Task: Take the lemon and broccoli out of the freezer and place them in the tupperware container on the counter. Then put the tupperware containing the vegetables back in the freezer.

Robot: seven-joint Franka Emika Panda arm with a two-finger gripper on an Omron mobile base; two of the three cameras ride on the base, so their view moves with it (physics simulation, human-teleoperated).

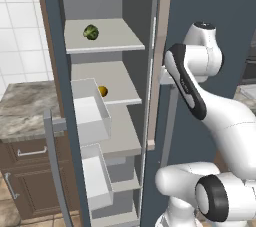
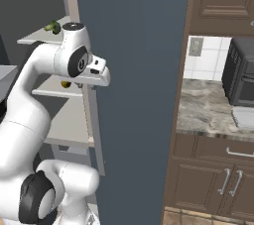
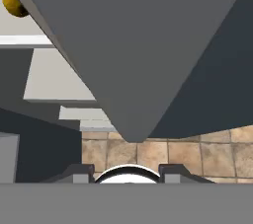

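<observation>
1. Pincer (image 3: 127,174): in my hand view its two dark tips rise at 6 o'clock, well apart, with nothing between them, so I read it as wide and empty. It points down past the freezer's front edge toward the tiled floor (image 3: 197,154).
2. Just beyond the tips hangs a big dark grey slab, which I take for the upright door handle seen from above. The hand sits at the right edge of the open compartment, outside the shelves.
3. Lemon (image 3: 14,2): at 10 o'clock in my hand view, on a light grey shelf. In the left base view it rests on the second shelf, partly behind a white door bin (image 1: 90,111).
4. Broccoli (image 1: 91,32): on the top shelf, one level above the lemon, well apart from it.
5. Desk (image 1: 25,106): at 9 o'clock of the freezer in the left base view. I cannot make out the tupperware container on it.
6. My judgement: the first step is in hand, reaching for the door handle; nothing is taken yet.
7. Next I would bring the hand to the door handle, set a tip on each side of it, and close the tips.
</observation>
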